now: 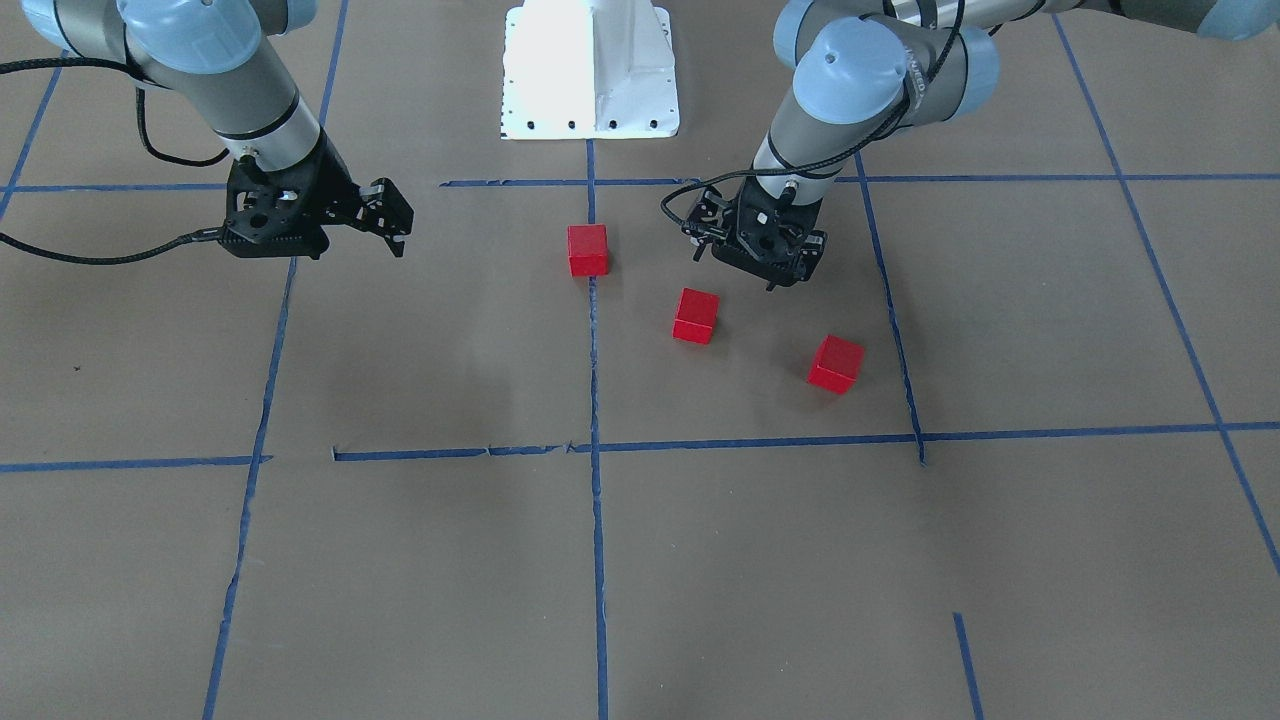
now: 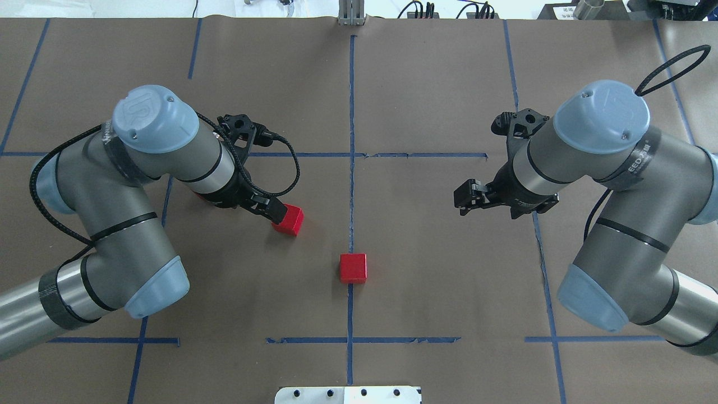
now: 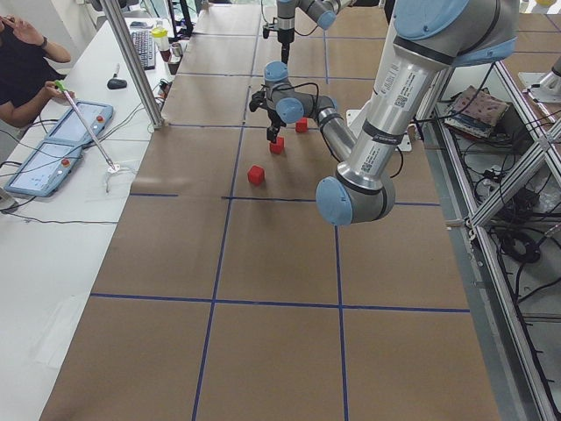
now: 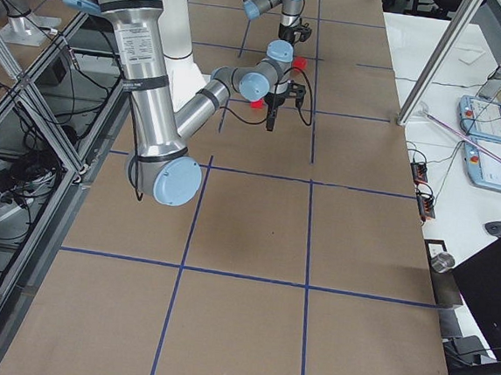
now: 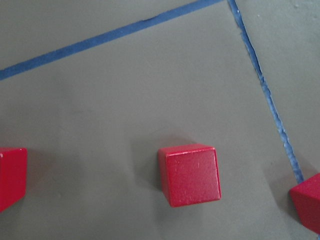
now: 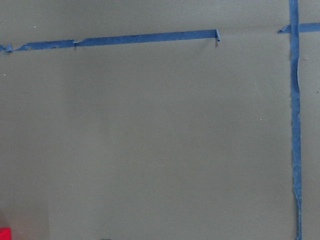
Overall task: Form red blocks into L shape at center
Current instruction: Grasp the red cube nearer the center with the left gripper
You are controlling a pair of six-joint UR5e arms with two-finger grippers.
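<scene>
brown surface (image 1: pixel 420 560): three blocks (image 1: pixel 696 316) lie apart. my left end effector (image 1: pixel 735 272) hangs released by the middle one; right end effector (image 1: pixel 398 225), released away from them.

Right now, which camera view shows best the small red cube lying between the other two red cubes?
The left wrist-mounted view: the middle red cube sits large and centred, its top face and edges clear. The front-facing view shows it whole but small; overhead, the left tool overlaps it; the side views give a speck at best.

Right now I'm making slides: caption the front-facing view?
Three red blocks lie scattered by the blue tape line; left gripper hovers near them, right gripper apart.
</scene>
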